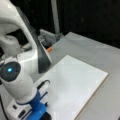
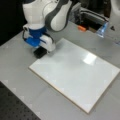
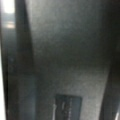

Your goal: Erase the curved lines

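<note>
**Gripper at the board's corner, no squiggle in sight**

Gripper (image 2: 40, 51), at the left in a front view, sits low over the near-left corner of the white board (image 2: 75, 72), with its own dark fingers pointing down above the table. Whether the jaws are clenched or released I cannot tell — the blue mount (image 2: 33, 37) partly hides them. Moving right across the board, the curve lines do not show in either front view; the surface reads plain white, with only a glare patch toward its far side. An orange object (image 2: 81, 28) lies beyond the board's far edge. The wrist view gives only dark blur and a small dark rectangle (image 3: 68, 107).

Judged from this, good wiping wants the eraser flat and evenly pressed — and strokes kept inside the board's wooden edge.
</note>
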Available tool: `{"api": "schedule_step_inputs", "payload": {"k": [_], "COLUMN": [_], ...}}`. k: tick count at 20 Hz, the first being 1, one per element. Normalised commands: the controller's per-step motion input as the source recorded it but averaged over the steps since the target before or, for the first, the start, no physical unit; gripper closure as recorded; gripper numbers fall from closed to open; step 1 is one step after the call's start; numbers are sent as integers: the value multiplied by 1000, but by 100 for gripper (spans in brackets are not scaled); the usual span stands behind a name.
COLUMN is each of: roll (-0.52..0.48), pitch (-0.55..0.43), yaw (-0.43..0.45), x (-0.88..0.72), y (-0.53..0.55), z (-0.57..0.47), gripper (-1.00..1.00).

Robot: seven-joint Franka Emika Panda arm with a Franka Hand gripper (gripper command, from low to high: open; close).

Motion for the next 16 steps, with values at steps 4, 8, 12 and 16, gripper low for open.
{"api": "schedule_step_inputs", "payload": {"k": [4, 8, 12, 16], "roll": [33, -56, -182, -248], "pitch": [-52, -4, 51, 89], "yaw": [-204, -248, -168, -45], "x": [-147, -277, -304, -231], "y": [122, 208, 256, 328], "z": [94, 262, 277, 261], "gripper": [-100, -100, -100, -100]}}
